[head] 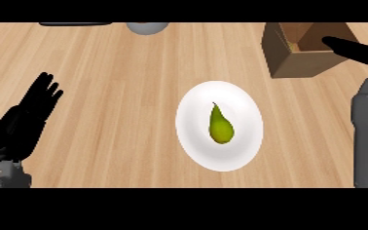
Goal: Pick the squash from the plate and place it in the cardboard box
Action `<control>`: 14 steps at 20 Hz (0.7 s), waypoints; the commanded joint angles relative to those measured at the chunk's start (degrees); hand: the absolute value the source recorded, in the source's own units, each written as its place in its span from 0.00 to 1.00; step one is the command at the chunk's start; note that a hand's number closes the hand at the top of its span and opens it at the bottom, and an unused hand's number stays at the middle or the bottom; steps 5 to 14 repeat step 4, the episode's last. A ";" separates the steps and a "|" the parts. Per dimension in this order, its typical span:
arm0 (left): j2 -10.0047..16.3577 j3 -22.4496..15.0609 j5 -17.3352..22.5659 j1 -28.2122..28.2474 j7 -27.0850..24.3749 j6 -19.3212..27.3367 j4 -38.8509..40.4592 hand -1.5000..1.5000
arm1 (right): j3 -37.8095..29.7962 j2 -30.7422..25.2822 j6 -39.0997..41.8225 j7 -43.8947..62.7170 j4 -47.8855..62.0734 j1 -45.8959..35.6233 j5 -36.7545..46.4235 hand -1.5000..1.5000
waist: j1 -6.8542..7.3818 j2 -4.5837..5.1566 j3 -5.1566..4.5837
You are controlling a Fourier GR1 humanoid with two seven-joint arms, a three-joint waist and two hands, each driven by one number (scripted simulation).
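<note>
**At the worktop's edges: both robot hands apart from the squash**

At the view's left edge, the left robot hand (pixel 28 117) rests open and empty. Its fingers are straight and point up over the pale wood of the worktop (pixel 108 78). At the right edge, the right robot hand (pixel 348 48) shows only as a dark tapered shape lying over the open top of the cardboard box (pixel 287 58). Whether it is spread or closed cannot be told. Its grey forearm (pixel 360 136) runs down the right edge below it.

The cardboard box sits at the upper right of the worktop, with a brown side wall facing the plate. The white plate (pixel 197 141) lies near the middle, well apart from the left robot hand and near the box's lower left corner without touching it. The squash (pixel 220 125), green-yellow and pear-shaped, lies at the plate's centre, its thin stem end pointing away from the robot.

Along the far edge, a grey round object (pixel 147 28) and a dark flat object (pixel 75 24) are cut off by the view.
</note>
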 commanded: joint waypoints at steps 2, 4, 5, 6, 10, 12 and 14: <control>0.86 1.91 2.26 2.13 -0.09 -2.92 -0.41 0.50 | 0.78 0.18 4.59 0.77 -15.83 13.09 -3.14 0.00 | 0.59 0.20 0.02; -0.91 -0.02 -0.37 -1.60 2.77 0.36 -1.19 0.50 | 0.90 -2.36 6.73 5.84 -13.39 8.11 -1.76 0.00 | 1.15 0.40 0.03; -0.91 -0.02 -0.37 -1.60 2.77 0.36 -1.19 0.50 | 0.90 -2.36 6.73 5.84 -13.39 8.11 -1.76 0.00 | 1.15 0.40 0.03; -0.91 -0.02 -0.37 -1.60 2.77 0.36 -1.19 0.50 | 0.90 -2.36 6.73 5.84 -13.39 8.11 -1.76 0.00 | 1.15 0.40 0.03; -0.91 -0.02 -0.37 -1.60 2.77 0.36 -1.19 0.50 | 0.90 -2.36 6.73 5.84 -13.39 8.11 -1.76 0.00 | 1.15 0.40 0.03; -0.91 -0.02 -0.37 -1.60 2.77 0.36 -1.19 0.50 | 0.90 -2.36 6.73 5.84 -13.39 8.11 -1.76 0.00 | 1.15 0.40 0.03; -0.91 -0.02 -0.37 -1.60 2.77 0.36 -1.19 0.50 | 0.90 -2.36 6.73 5.84 -13.39 8.11 -1.76 0.00 | 1.15 0.40 0.03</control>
